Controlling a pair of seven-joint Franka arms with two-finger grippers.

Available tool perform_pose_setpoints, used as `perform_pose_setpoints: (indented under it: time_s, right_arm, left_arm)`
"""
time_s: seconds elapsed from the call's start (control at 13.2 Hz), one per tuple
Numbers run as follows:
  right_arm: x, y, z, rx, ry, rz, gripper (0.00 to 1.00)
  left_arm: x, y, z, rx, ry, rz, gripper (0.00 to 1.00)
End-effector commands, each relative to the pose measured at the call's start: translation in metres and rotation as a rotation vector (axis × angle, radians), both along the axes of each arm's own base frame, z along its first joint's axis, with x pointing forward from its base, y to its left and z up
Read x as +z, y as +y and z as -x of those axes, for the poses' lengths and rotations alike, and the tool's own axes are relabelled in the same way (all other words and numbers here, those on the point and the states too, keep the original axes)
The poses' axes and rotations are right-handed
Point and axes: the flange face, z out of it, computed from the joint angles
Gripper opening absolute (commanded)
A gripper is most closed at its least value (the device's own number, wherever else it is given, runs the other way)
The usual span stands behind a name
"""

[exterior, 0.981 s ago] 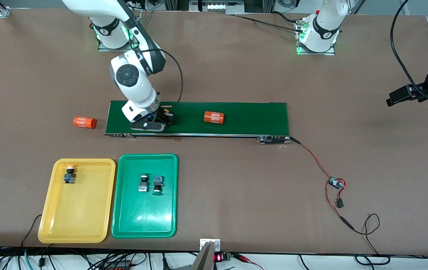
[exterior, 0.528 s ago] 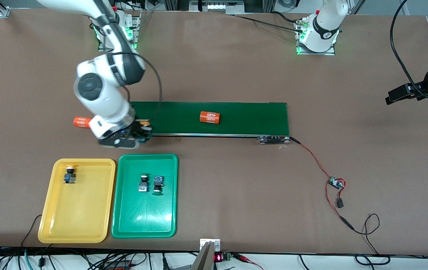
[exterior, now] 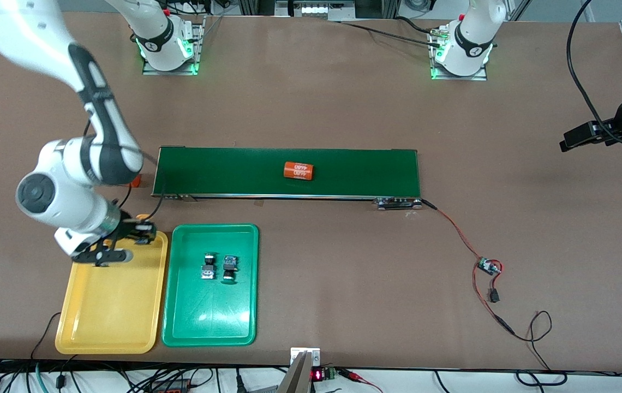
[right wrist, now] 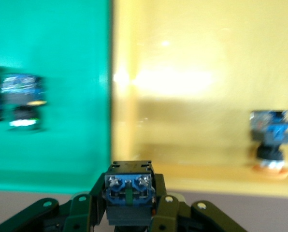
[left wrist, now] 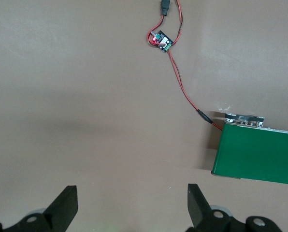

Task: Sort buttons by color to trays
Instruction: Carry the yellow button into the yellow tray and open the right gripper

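Note:
My right gripper (exterior: 139, 232) hangs over the yellow tray (exterior: 109, 305), at its edge nearest the conveyor. It is shut on a button (right wrist: 128, 191) whose blue terminal block faces the wrist camera; its cap does not show. Another button (right wrist: 268, 140) with an orange cap lies in the yellow tray (right wrist: 192, 58); the front view hides it under the arm. Two buttons (exterior: 208, 266) (exterior: 229, 267) lie side by side in the green tray (exterior: 210, 322). My left gripper (left wrist: 132, 205) waits open over bare table at the left arm's end (exterior: 589, 136).
An orange cylinder (exterior: 297, 171) with white print lies on the dark green conveyor belt (exterior: 360, 172). A second one (exterior: 135, 182) peeks out from under the right arm beside the belt's end. A small circuit board (exterior: 488, 266) with red wires lies toward the left arm's end.
The right arm swung from the conveyor to over the yellow tray, carrying the button. The cylinder on the belt drifted toward the right arm's end. The left arm stayed put.

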Motion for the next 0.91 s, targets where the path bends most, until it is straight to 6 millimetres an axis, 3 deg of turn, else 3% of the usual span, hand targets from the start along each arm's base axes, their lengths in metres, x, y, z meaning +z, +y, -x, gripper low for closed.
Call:
perform_pose_setpoints:
  time_s: [0.0,0.23,0.45,0.83]
  right_arm:
    - [-0.008,-0.016,-0.021,0.009,-0.011,0.004,0.06]
    - [-0.011,-0.033,-0.035,0.024,-0.03,0.031,0.06]
    - [-0.032,-0.058,-0.048,0.04,-0.035,0.059,0.06]
    - [-0.069,-0.06,-0.046,0.024,-0.007,0.06,0.11]
  left_arm:
    - [0.003,-0.003,0.006,0.007,0.003,0.006,1.0]
    - [0.001,-0.003,0.006,0.007,0.008,0.006,1.0]
    - [0.002,-0.003,0.006,0.007,0.005,0.006,1.0]
    - [0.003,-0.005,0.004,0.002,-0.004,0.002,1.0]
